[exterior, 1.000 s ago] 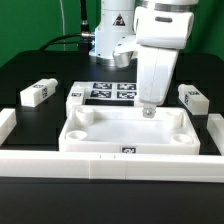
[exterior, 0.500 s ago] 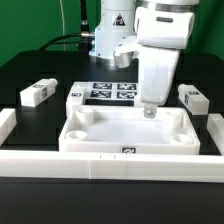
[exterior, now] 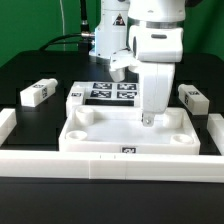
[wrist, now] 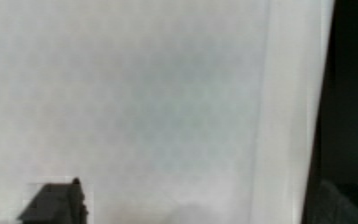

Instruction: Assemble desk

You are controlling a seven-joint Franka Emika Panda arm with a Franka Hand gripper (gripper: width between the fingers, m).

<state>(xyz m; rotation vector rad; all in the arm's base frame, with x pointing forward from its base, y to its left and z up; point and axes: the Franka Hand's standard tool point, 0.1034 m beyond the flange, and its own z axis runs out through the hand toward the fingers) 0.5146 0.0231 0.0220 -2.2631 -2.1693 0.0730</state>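
Dropping lower than half a second ago, the gripper (exterior: 148,119) in the exterior view now has its tips down inside the desk top (exterior: 110,146), toward the back corner on the exterior view's right; before, they hung nearer the rim, and the wrist has also turned. I read this as a descent to grasp or shift the top, so the assembly looks barely begun, with no leg fitted. The tips look close together from here, yet the claw is wide open and holding nothing. The desk top lies flat, open side up, just behind the long border rail (exterior: 100,168). A leg (exterior: 37,93) lies loose well off to the exterior view's left, a second leg (exterior: 192,97) to the right, and a third leg (exterior: 74,93) sits just beside the marker board (exterior: 112,92), behind the top. All of it rests on a black table (exterior: 30,70), matte and bare, with a green backdrop (exterior: 30,25) behind

From the wrist view almost everything is blurred white plastic, very near, which fits a camera close over the top. Two dark fingers show at the edge, and a black strip (wrist: 350,100), probably table, runs along one side; the jaws' gap is wide
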